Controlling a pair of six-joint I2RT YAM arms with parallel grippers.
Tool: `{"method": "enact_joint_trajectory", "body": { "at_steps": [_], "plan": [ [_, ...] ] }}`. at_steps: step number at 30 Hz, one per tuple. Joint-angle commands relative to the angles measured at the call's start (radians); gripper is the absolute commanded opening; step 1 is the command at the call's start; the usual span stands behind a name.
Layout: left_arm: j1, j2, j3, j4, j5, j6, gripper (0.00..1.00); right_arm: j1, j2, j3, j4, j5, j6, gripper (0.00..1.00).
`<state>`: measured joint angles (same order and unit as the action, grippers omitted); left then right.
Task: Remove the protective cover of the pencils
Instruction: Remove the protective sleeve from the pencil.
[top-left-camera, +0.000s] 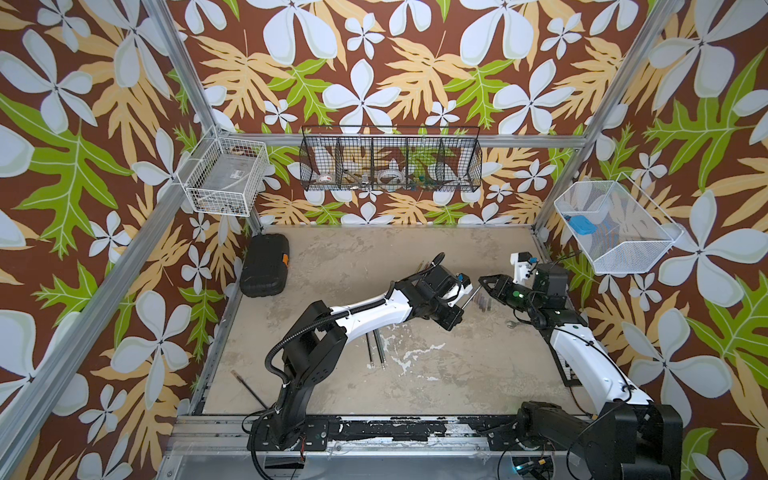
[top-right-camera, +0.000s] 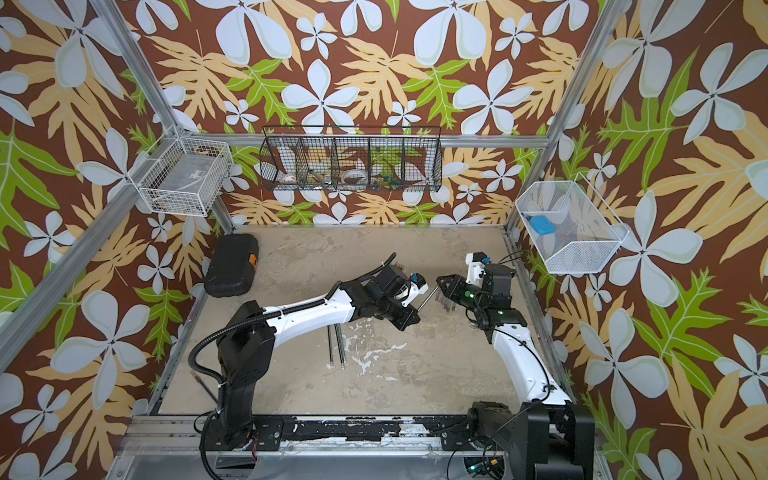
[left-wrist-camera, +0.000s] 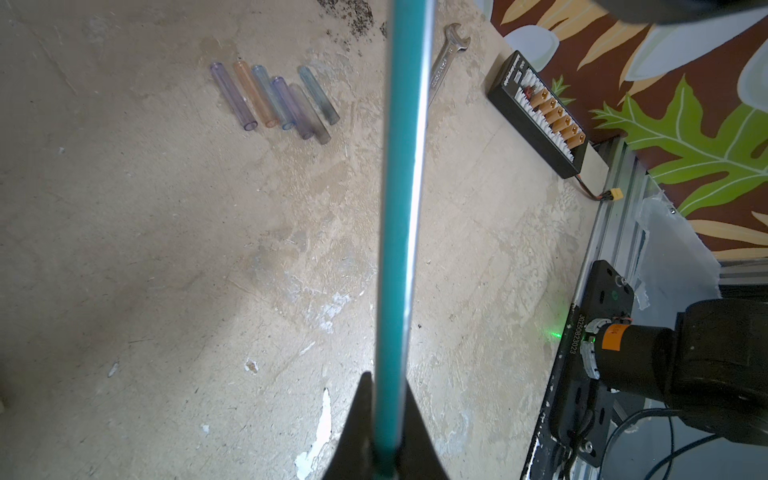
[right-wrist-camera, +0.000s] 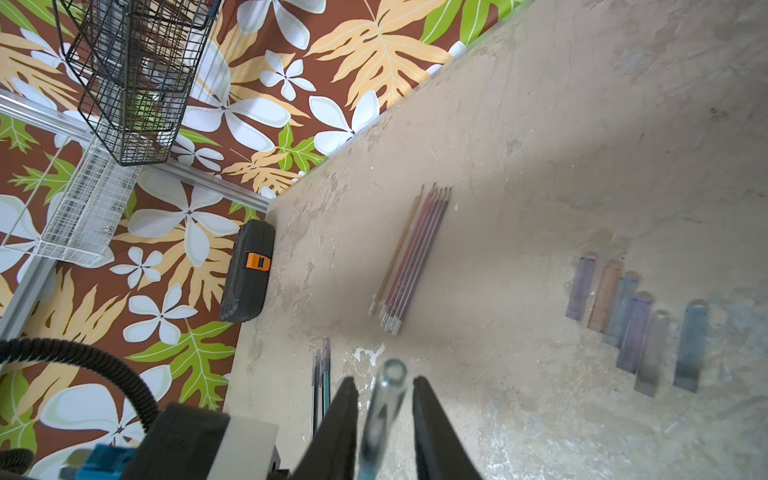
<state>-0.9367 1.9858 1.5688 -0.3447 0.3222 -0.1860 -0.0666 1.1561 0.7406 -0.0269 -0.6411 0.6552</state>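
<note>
My left gripper (left-wrist-camera: 386, 380) is shut on a teal pencil (left-wrist-camera: 403, 208) and holds it above the table, pointed toward the right arm. In both top views this pencil (top-left-camera: 470, 298) bridges the two grippers. A clear protective cover (right-wrist-camera: 384, 399) sits on its far end, between the fingers of my right gripper (right-wrist-camera: 384, 380). These fingers flank the cover with a thin gap showing on each side. Several bare pencils (right-wrist-camera: 415, 249) lie in a row on the table. Several removed tinted covers (right-wrist-camera: 636, 324) lie side by side. A few more pencils (top-left-camera: 374, 349) lie near the left arm.
A black case (top-left-camera: 264, 266) lies at the back left corner. A wrench (left-wrist-camera: 444, 62) and a black connector board (left-wrist-camera: 540, 112) lie near the right arm's base. A black wire basket (top-left-camera: 390, 158) and two white baskets (top-left-camera: 224, 174) (top-left-camera: 615, 228) hang on the walls.
</note>
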Motion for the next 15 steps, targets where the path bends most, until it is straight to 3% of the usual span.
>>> {"method": "enact_joint_trajectory", "body": {
  "at_steps": [1,7,11,15],
  "plan": [
    [0.000,-0.009,0.005,-0.010,0.001,0.000,0.00,-0.005,0.000,0.010,0.027,0.023,0.004,0.18],
    [-0.001,-0.007,0.005,-0.010,0.004,0.001,0.00,-0.012,-0.006,0.014,0.030,0.037,0.009,0.18],
    [-0.001,-0.006,0.005,-0.010,0.006,0.000,0.00,-0.018,0.000,0.019,0.031,0.042,0.011,0.01],
    [-0.002,-0.004,0.006,-0.010,0.005,0.001,0.00,-0.019,0.012,0.026,0.036,0.040,0.015,0.00]
  ]
}}
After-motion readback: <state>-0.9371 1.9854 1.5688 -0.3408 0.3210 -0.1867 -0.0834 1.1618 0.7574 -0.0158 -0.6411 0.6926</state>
